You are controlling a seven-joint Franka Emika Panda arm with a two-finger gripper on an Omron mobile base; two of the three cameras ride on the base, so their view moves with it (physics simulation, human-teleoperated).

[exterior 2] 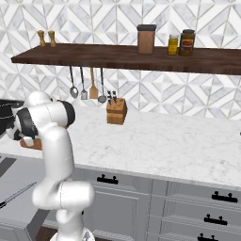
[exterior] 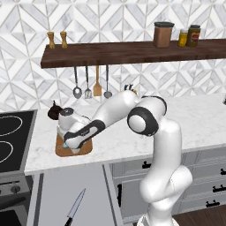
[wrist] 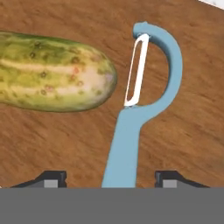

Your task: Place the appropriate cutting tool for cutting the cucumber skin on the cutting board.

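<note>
hand view looks straight down on the cutting board (wrist: 52,144), wood all round. cucumber (wrist: 52,74) lies at nine o'clock, peeler (wrist: 131,131) just beside it at centre, handle running to six o'clock between spread jaws, apparently let go. light, stiff, slick plastic; grip the slim handle, not the blade.

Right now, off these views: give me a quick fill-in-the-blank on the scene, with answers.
1. The peeler lies on the ___.
2. Beside it lies a ___.
3. The gripper fingers stand ___ on either side of the handle.
4. The knife lies off the counter, by the ___.

Missing: board; cucumber; apart; stove
</note>
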